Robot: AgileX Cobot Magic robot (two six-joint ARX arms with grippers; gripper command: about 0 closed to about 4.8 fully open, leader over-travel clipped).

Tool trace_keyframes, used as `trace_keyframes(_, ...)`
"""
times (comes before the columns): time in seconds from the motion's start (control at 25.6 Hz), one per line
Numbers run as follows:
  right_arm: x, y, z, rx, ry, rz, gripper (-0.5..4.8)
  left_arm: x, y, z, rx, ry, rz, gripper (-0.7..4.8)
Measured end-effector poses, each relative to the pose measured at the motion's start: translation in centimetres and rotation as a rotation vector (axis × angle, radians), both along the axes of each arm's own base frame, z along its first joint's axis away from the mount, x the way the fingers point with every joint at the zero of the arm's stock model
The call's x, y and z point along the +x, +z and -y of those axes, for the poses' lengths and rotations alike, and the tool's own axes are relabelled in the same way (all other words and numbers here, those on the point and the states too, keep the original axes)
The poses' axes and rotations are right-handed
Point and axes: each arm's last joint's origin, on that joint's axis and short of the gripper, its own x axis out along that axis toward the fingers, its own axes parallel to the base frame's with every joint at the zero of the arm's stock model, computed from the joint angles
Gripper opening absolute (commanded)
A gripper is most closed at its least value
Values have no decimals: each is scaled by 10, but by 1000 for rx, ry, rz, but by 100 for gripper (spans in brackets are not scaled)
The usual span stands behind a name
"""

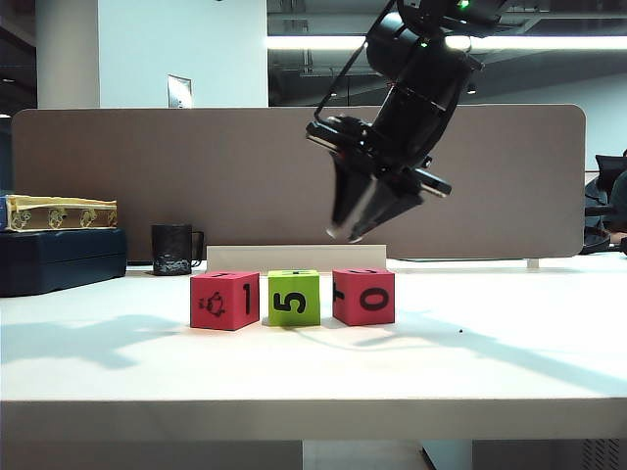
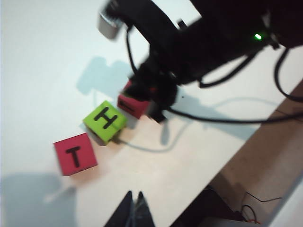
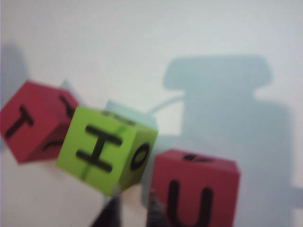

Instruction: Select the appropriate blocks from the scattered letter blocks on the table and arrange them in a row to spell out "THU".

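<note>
Right hand (image 1: pixel 345 233) hovers empty, jaws narrowly parted, over my pinkish-red U cube (image 1: pixel 363 296); left hand (image 2: pixel 134 208) closed, empty. Dipping could nudge the row crooked.

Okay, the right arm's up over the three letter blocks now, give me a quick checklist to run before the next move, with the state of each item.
1. Tops read T, H, U: red T block, green H block, red U block. Ok.
2. Row straight: in the exterior view the fronts roughly line up on the table; small gaps show. Ok.
3. Right gripper clear of the blocks: above the row, holding nothing. Ok.
4. Right gripper's opening: fingertips close together, blurred. Cannot tell.
5. Left gripper shut, empty, away from the row. Ok.
</note>
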Motion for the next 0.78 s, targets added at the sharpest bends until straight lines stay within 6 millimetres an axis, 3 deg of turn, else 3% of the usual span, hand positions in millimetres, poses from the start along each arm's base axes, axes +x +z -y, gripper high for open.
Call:
trace_keyframes(0.31, -24, -5, -23, -48, 145, -73, 6, 0, 0, -1, 17, 15, 7, -6)
trace_keyframes(0.51, -47, -6, -56, -142, 245, -7, -5, -1, -2, -2, 33, 6, -4, -6)
trace_keyframes(0.78, -42, -12, -52, -247, 185, 41, -5, -1, -2, -2, 36, 6, -9, -6)
